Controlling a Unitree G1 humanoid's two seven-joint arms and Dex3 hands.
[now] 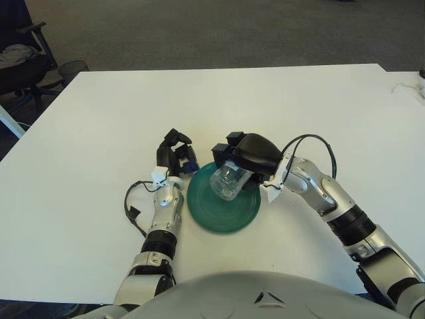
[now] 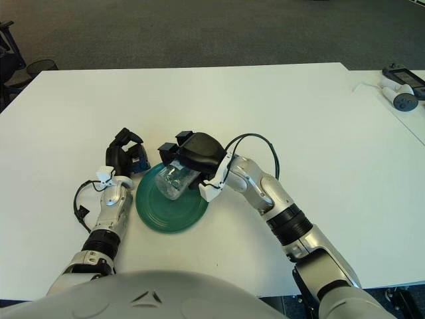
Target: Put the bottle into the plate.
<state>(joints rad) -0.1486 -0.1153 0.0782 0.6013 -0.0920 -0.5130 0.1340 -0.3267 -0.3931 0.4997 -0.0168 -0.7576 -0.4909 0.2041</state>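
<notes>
A clear plastic bottle (image 1: 228, 182) lies tilted over the green plate (image 1: 212, 212) on the white table. My right hand (image 1: 240, 159) is over the plate's far edge with its fingers curled around the bottle's upper part. Whether the bottle's lower end touches the plate I cannot tell. My left hand (image 1: 175, 154) shows just left of the plate, fingers curled and holding nothing; it also shows in the right eye view (image 2: 126, 155).
The white table (image 1: 99, 126) spreads wide around the plate. A dark chair (image 1: 23, 63) and a wire bin (image 1: 72, 68) stand off its far left corner. A cable and small devices (image 2: 398, 93) lie at the far right.
</notes>
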